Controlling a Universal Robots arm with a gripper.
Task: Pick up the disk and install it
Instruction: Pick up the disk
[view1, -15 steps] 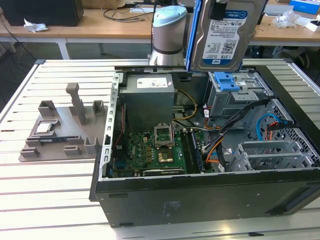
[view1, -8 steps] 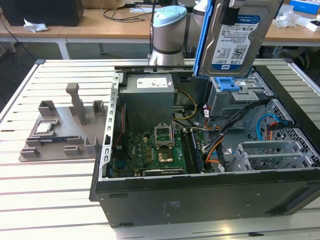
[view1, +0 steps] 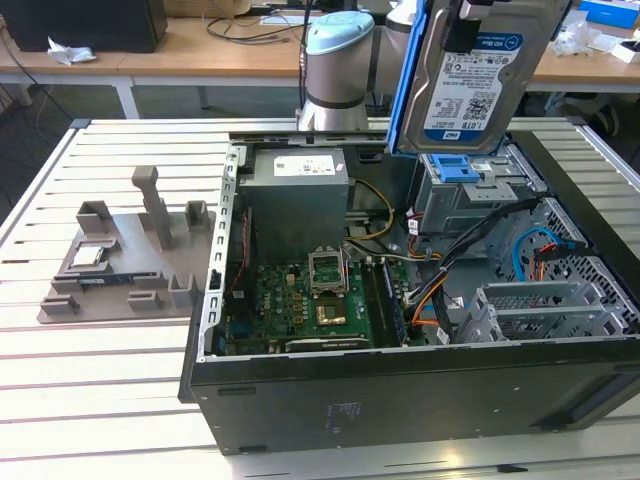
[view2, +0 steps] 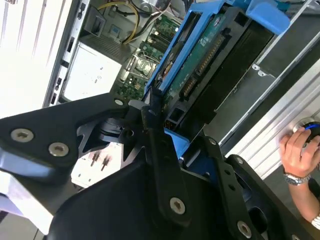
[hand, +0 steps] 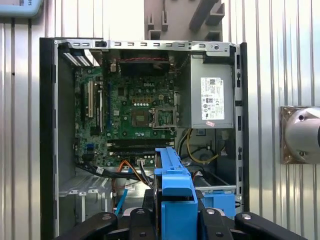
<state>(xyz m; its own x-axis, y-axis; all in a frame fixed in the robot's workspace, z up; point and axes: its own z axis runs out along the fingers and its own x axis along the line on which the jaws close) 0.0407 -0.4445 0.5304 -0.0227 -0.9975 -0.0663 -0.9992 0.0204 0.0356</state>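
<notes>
The disk, a silver hard drive with a white-and-blue label in a blue bracket, hangs upright in the air at the exterior view's upper right. It is just above the grey drive cage with its blue latch, apart from it. In the second wrist view my gripper is shut on the disk, one black finger on each side of the blue bracket. The first wrist view shows the disk edge-on between the gripper fingers, above the open computer case.
The open case holds a green motherboard, a grey power supply and cables beside the cage. A grey fixture carrying a small square chip lies left of the case. A person's hand shows at the right edge of the second wrist view.
</notes>
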